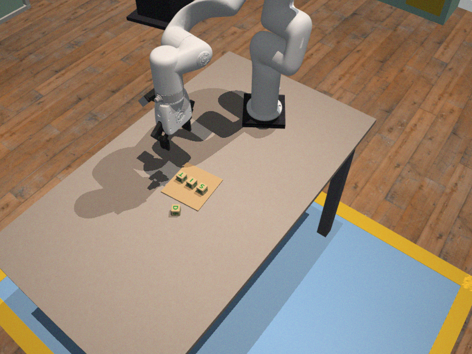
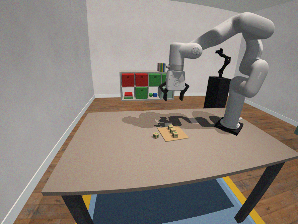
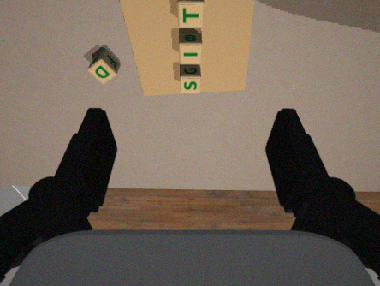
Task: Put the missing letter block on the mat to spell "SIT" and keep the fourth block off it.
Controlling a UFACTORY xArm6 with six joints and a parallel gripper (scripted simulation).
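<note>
A tan mat (image 1: 189, 188) lies on the table. Three wooden blocks stand on it in a straight row: the S block (image 1: 201, 188), the I block (image 1: 191, 183) and the T block (image 1: 181, 176), each with its green letter on top. The row also shows in the wrist view, with S (image 3: 190, 83), I (image 3: 189, 53) and T (image 3: 190, 16). The D block (image 1: 174, 210) lies on the table just off the mat; it shows in the wrist view (image 3: 103, 65) too. My gripper (image 1: 171, 134) (image 2: 173, 96) hangs open and empty high above the table, away from the mat, towards the table's edge.
The arm's base (image 1: 263, 110) stands on the table behind the mat. A shelf with coloured bins (image 2: 142, 85) and a black pedestal (image 2: 216, 91) stand on the floor beyond the table.
</note>
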